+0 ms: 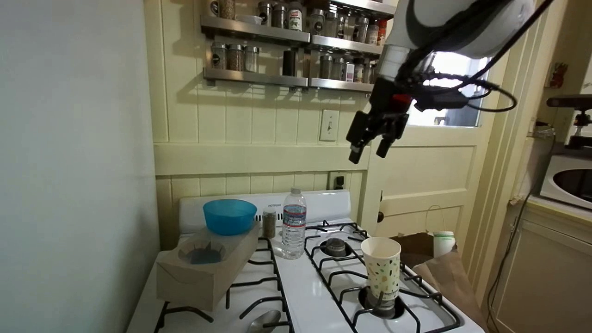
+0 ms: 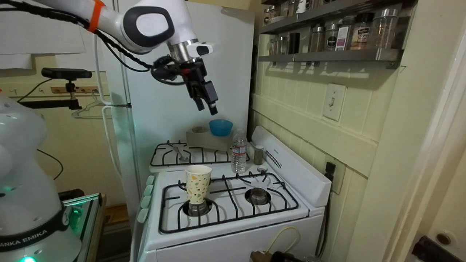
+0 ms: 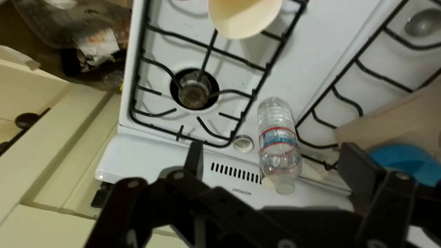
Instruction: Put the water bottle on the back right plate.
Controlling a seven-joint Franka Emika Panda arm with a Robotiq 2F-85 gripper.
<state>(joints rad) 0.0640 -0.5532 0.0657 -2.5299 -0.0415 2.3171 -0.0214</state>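
The water bottle, transparent with a pale cap and a red and blue label band, stands upright on the white strip between the two burner grates, near the stove's back panel. It shows in both exterior views (image 1: pixel 294 226) (image 2: pixel 239 151) and in the wrist view (image 3: pixel 278 141). The back right plate is a grey burner (image 1: pixel 335 247) (image 2: pixel 259 196) under a black grate beside the bottle (image 3: pixel 194 91); nothing stands on it. My gripper (image 1: pixel 369 151) (image 2: pixel 206 108) (image 3: pixel 274 158) is open and empty, high above the stove. In the wrist view the bottle shows between the fingers but lies well below them.
A patterned cup (image 1: pixel 383 270) stands on the front right burner. A cardboard box (image 1: pixel 199 282) bearing a blue bowl (image 1: pixel 230 217) is on the left grate, with a spoon (image 1: pixel 264 322). A spice jar (image 2: pixel 259 155) stands behind the bottle. Jar shelves (image 1: pixel 254 77) jut from the wall.
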